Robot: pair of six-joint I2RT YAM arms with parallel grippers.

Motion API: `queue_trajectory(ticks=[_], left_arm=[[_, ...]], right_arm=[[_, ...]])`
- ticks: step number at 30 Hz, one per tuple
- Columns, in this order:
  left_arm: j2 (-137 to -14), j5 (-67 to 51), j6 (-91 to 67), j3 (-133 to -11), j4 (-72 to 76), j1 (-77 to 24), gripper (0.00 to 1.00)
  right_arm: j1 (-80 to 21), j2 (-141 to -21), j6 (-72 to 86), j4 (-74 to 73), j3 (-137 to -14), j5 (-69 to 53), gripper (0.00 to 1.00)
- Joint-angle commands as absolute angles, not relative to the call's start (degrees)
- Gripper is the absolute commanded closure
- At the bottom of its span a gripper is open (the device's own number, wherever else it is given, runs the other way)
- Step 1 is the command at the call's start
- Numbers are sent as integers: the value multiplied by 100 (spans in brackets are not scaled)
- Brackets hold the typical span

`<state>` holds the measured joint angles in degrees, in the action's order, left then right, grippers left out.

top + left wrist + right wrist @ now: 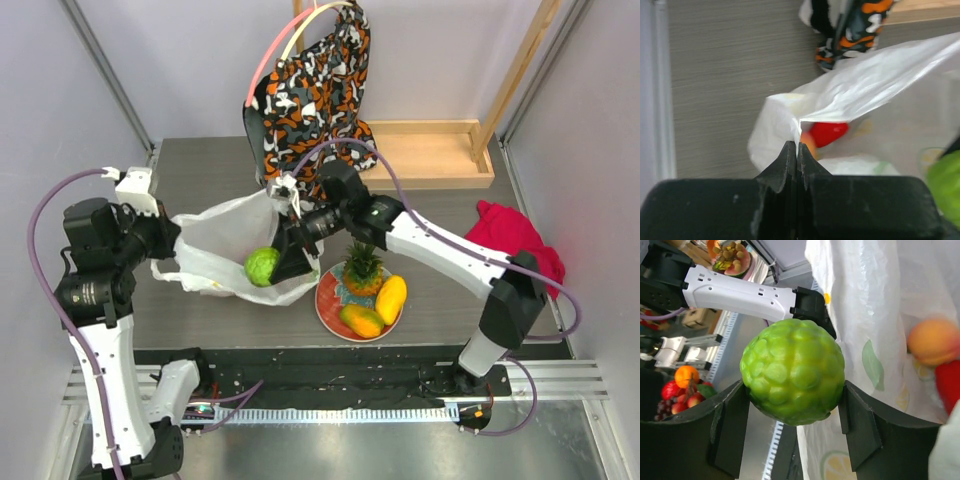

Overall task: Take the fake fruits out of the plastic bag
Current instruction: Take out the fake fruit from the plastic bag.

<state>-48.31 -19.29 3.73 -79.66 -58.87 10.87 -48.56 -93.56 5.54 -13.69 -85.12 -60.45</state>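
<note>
- My right gripper (794, 412) is clamped on a bumpy green fruit (792, 372), with one finger pressed to each side of it. In the top view the fruit hangs at the bag's mouth, just left of the plate (327, 308) and not yet over it.
- My left gripper (797, 150) is pinched tight on the rim of the plastic bag (215, 240), holding up the side of the mouth farthest from the plate. The bag lies just left of the plate, with its near edge at the plate's rim.
- Three fruits already lie on the plate, so I judge those done. They are a pineapple (362, 268) at the back, a yellow mango (391, 298) on the right, and an orange-and-green piece (362, 320) at the front.
- The green fruit is the step in hand. It looks out of the bag or nearly so, and it has yet to be set down by the others.
- Through the bag's open mouth I see a peach (932, 342) and a red piece (827, 132) inside, left of the plate.
- I cannot tell whether anything more hides under the folds.
- I judge the task past halfway, with at least two fruits left to fetch after this one.
</note>
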Motion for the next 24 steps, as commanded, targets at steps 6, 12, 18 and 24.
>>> queue_trajectory(ticks=[6, 12, 18, 24], left_arm=[[-4790, -2901, -140, -7497, -5160, 1151, 100], [-5027, -1243, -343, -7778, -4720, 1160, 100], [-5053, 590, 53, -7444, -3096, 1178, 100], [-5124, -1063, -1098, -7910, -3163, 1379, 100]], right_arm=[[-5571, -10502, 2432, 834, -8647, -7514, 51], [-6038, -10872, 5159, 3967, -8131, -7848, 49], [-6257, -10977, 5722, 4711, -8375, -8147, 44], [-6293, -11118, 5722, 4781, -8411, -8174, 50]])
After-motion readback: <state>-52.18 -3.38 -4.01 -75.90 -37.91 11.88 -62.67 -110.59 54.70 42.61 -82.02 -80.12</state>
